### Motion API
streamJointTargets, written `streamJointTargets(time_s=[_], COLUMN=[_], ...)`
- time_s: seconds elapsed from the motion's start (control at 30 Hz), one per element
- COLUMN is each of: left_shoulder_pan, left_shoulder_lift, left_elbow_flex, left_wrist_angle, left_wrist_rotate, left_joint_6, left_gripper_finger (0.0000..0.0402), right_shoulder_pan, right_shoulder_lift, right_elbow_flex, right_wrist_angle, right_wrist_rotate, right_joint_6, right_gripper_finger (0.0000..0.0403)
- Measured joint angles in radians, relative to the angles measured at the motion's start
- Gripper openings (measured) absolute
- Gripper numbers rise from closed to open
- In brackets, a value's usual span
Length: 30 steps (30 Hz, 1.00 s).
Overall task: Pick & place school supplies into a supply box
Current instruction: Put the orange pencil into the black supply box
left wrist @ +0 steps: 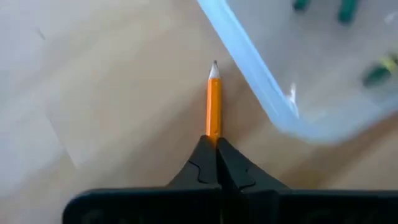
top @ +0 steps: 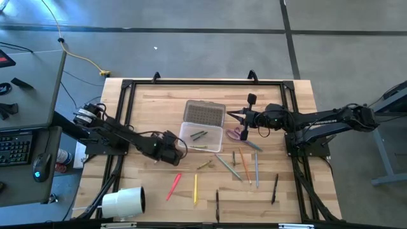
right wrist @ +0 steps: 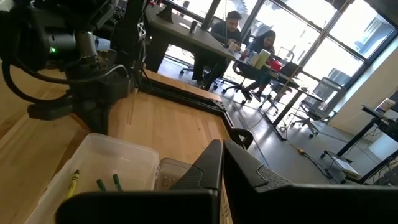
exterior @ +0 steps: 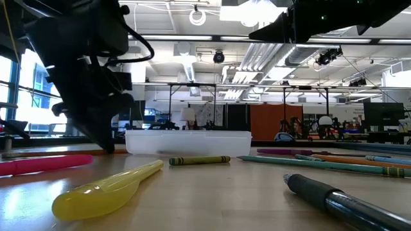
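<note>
The clear supply box [top: 201, 136] stands mid-table with its ribbed lid [top: 205, 113] laid open toward the far edge and a few green crayons [right wrist: 107, 183] inside. My left gripper [top: 173, 152] is low at the box's near left corner [left wrist: 280, 109], shut on an orange pencil [left wrist: 214, 102]. My right gripper [top: 231, 116] hangs shut and empty above the table, right of the lid. Purple scissors [top: 235, 133] lie right of the box. Loose pens and pencils lie nearer: a red one [top: 173, 186], a yellow one [top: 195, 189] and a teal one [top: 227, 166]. My left gripper pinches the orange pencil between its two fingers [left wrist: 200, 163], which come slanting down from the table's left. The sharpened end [left wrist: 214, 70] sticks out ahead of the fingertips, beside the box's corner. The rest of the pencil sticks out behind the fingers. I cannot tell whether it is off the table.
A big white roll [top: 124, 202] lies at the near left corner. Two dark pens [top: 217, 205] [top: 275, 189] lie near the front edge, and a green crayon [exterior: 199, 160] lies just before the box. A black frame [top: 127, 89] borders the tabletop.
</note>
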Motion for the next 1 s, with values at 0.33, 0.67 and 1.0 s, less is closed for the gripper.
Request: streamJointTargets(time_s=[0.33, 0.67, 1.0], left_shoulder_pan=[0.000, -0.001, -0.001], left_shoulder_lift=[-0.152, -0.269, -0.270], left_elbow_flex=[-0.010, -0.006, -0.005], left_wrist_angle=[-0.112, -0.180, -0.141], left_wrist_rotate=[0.055, -0.012, 0.028], left_joint_6=[0.015, 0.062, 0.060], left_gripper_finger=[0.0018, 0.0012, 0.0109], right_shoulder_pan=[0.000, 0.000, 0.000], right_shoulder_lift=[0.000, 0.000, 0.000], right_elbow_flex=[0.000, 0.000, 0.000], right_wrist_angle=[0.000, -0.009, -0.009], right_wrist_rotate=[0.000, 0.000, 0.000], right_joint_6=[0.000, 0.000, 0.007], right_gripper_finger=[0.0000, 0.0000, 0.0000])
